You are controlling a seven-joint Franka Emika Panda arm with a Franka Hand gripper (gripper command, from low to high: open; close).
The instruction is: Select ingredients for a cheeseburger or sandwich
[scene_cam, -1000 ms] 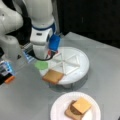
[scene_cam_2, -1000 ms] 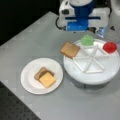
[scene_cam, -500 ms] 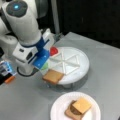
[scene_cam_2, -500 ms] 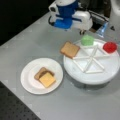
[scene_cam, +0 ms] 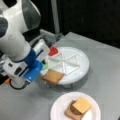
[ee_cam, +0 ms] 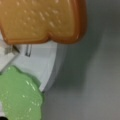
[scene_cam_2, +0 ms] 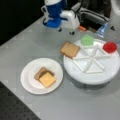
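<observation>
One tan toast slice [scene_cam: 53, 76] [scene_cam_2: 70, 49] lies on the rim of the white divided tray [scene_cam: 75, 72] [scene_cam_2: 100, 75], partly overhanging it, and fills the top of the wrist view [ee_cam: 42, 21]. On the white plate [scene_cam: 57, 110] [scene_cam_2: 28, 82] sits the sandwich stack [scene_cam: 79, 108] [scene_cam_2: 45, 78]: toast, dark patty, cheese square on top. My gripper [scene_cam: 44, 62] [scene_cam_2: 66, 31] hangs beside the tray near the green piece, a little off the toast. Its fingers stand apart and hold nothing.
A green leaf piece [scene_cam: 45, 66] [scene_cam_2: 87, 40] [ee_cam: 18, 97] and a red disc [scene_cam: 53, 50] [scene_cam_2: 110, 47] lie on the tray's rim. Metal clutter [scene_cam_2: 95, 21] stands behind the tray. The grey table [scene_cam: 105, 55] [scene_cam_2: 75, 105] drops off at a front view's bottom left.
The arm has drawn back from over the tray, off the side where the toast lies. The toast slice and the stack on the plate have stayed put.
</observation>
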